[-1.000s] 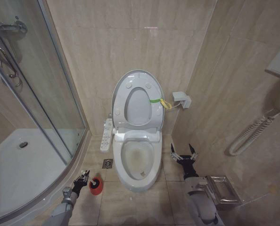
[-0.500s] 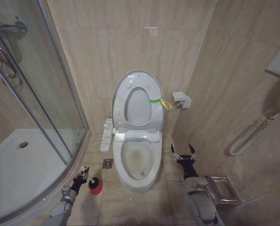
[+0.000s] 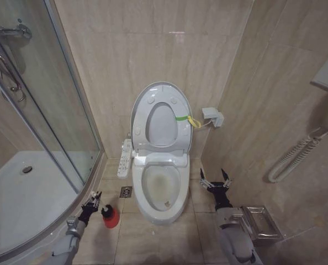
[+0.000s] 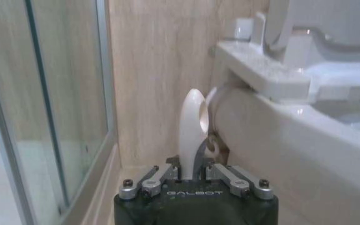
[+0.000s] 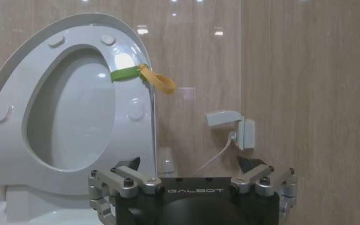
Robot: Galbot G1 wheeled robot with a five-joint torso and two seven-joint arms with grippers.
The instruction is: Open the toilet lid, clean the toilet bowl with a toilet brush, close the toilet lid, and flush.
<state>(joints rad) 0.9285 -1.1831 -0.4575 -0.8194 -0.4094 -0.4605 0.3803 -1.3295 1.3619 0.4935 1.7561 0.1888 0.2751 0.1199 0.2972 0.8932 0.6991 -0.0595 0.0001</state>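
Toilet lid (image 3: 161,118): raised, standing upright against the tiled wall at frame centre in the head view; green strap with yellow loop (image 3: 189,120) on its right edge. In the right wrist view the lid (image 5: 67,117) occupies the left half of the frame.
Toilet bowl (image 3: 162,207): below the lid, centre of the head view, uncovered; brownish stain on the inner surface. In the left wrist view its white outer wall (image 4: 292,140) runs along the right side.
Left gripper (image 3: 92,200): lower left of the head view, low over the floor between the shower tray rim and the bowl. Fingers clamped on the pale handle of the toilet brush (image 3: 100,206); in the left wrist view the gripper (image 4: 192,178) has the handle (image 4: 191,131) rising straight up between its pads.
Brush head: black bristles sit at the top of the red holder (image 3: 111,220); cannot tell whether they rest in it or are just above.
Red holder: on the floor tile, just left of the bowl pedestal.
Right gripper (image 3: 216,179): lower right of the head view, beside the bowl's right flank, fingers spread apart, holding nothing. In the right wrist view (image 5: 192,165) it faces the lid and a wall socket (image 5: 230,126).
Control panel (image 3: 124,159): white, at the left side of the bowl.
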